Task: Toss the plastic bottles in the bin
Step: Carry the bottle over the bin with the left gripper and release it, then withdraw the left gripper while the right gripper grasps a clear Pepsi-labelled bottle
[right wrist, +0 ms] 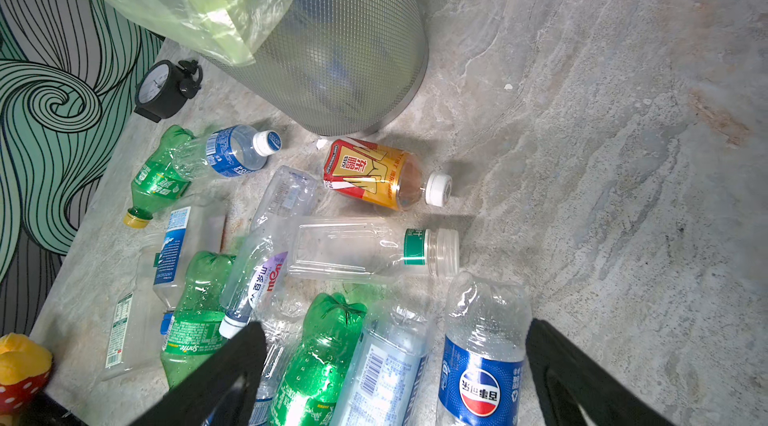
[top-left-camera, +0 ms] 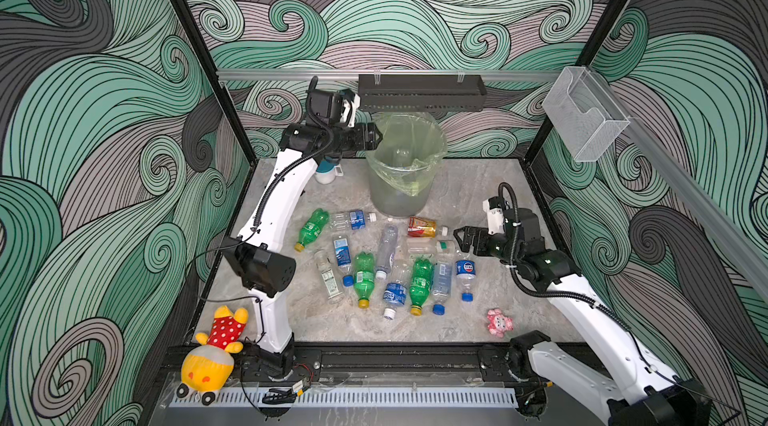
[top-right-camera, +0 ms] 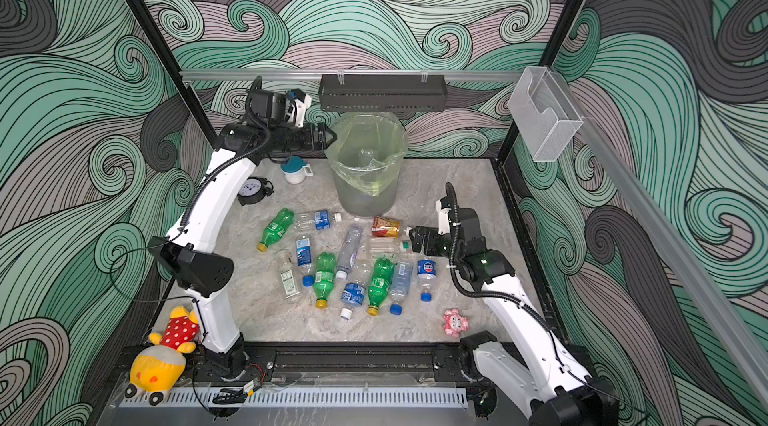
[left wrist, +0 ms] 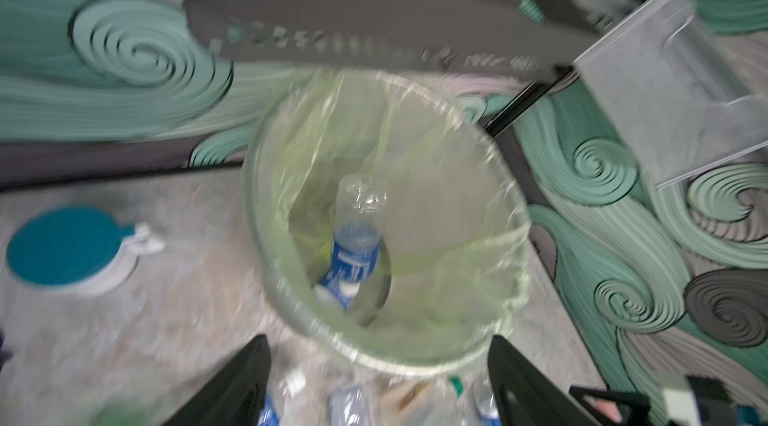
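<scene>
The bin is a tall grey mesh bucket with a yellow-green bag, at the back of the table. A clear bottle with a blue label lies inside it. My left gripper hangs at the bin's left rim, open, with nothing between its fingers. Several plastic bottles lie on the table in front of the bin, among them a red-orange one, a clear one with a green band and green ones. My right gripper is open just above a blue-labelled bottle.
A white jar with a teal lid and a black alarm clock stand left of the bin. A black shelf hangs right above the bin. A clear wall box, a yellow plush toy and a pink toy lie at the edges.
</scene>
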Controlling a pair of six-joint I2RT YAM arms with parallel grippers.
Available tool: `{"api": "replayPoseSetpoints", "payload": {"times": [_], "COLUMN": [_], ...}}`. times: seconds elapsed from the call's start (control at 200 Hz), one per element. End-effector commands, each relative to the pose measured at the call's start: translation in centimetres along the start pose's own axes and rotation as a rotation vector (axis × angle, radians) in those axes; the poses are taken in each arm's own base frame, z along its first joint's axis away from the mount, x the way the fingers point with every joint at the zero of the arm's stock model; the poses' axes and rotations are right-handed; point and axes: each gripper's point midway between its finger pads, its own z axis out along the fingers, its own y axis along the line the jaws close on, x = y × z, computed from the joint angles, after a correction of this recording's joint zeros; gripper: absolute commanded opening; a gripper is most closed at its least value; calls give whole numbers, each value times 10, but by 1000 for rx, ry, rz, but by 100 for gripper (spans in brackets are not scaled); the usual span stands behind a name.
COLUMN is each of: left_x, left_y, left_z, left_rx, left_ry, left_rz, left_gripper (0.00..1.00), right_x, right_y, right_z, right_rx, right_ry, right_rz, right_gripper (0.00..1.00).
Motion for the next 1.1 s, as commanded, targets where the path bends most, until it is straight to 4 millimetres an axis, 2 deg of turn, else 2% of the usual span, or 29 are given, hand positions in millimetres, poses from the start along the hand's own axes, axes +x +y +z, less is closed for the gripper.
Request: {"api": "replayPoseSetpoints", "payload": {"times": [0.0, 0.07, 0.085, 0.105, 0.235, 0.4, 0.535, 0.67, 0.831, 1.096], "left_x": [1, 20, 26, 29, 69, 118, 147, 164, 179, 195], "left_y": [4, 16, 21, 21, 44, 69, 83, 90, 97, 108], "left_z": [-51, -68, -66, -80, -102, -122, -135, -141, -138, -134], "left_rx": [-31, -73, -86, -97, -206, -310, -356, -376, -394, -435], "left_ry": [-154, -163, -150, -166, -118, -84, -85, -85, -61, -43], "left_rz": [17, 7, 3, 4, 7, -6, -34, -61, -90, -117], "left_gripper": [95, 96, 97, 97, 97, 97, 97, 97, 97, 97], "right_x": [3, 9, 11, 13, 26, 44, 57, 71, 80, 86], "right_y": [-4, -10, -11, -13, -21, -33, -42, -51, -63, -64], "right_z": [-9, -11, -11, -11, -10, -6, -2, 8, 21, 44], "right_rx": [30, 61, 67, 77, 114, 175, 225, 271, 319, 287], "right_ry": [19, 38, 42, 49, 94, 172, 233, 283, 311, 310], "right_rz": [14, 25, 28, 31, 60, 103, 138, 178, 193, 191], "right_gripper": [98, 98, 98, 97, 97, 96, 93, 90, 85, 80]}}
